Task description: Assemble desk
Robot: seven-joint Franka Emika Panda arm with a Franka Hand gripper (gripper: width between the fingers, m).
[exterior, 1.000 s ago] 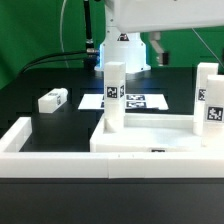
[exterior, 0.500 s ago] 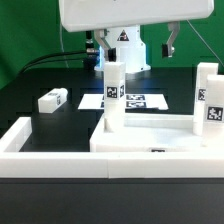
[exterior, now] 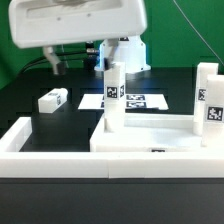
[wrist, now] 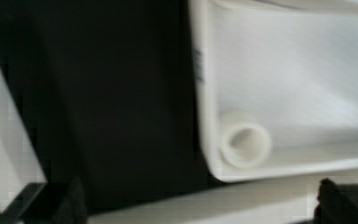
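In the exterior view, the tabletop lay on the black table against the border wall. Three leg posts stood on it, one at its left corner, two at the exterior view's right. A fourth leg lay flat, well apart.

In the wrist view, the gripper hung spread wide and empty above the tabletop's corner, beside a round socket.

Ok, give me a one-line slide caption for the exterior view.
Gripper hangs open above the black table, three leg posts already upright on the tabletop, one loose leg lying aside.
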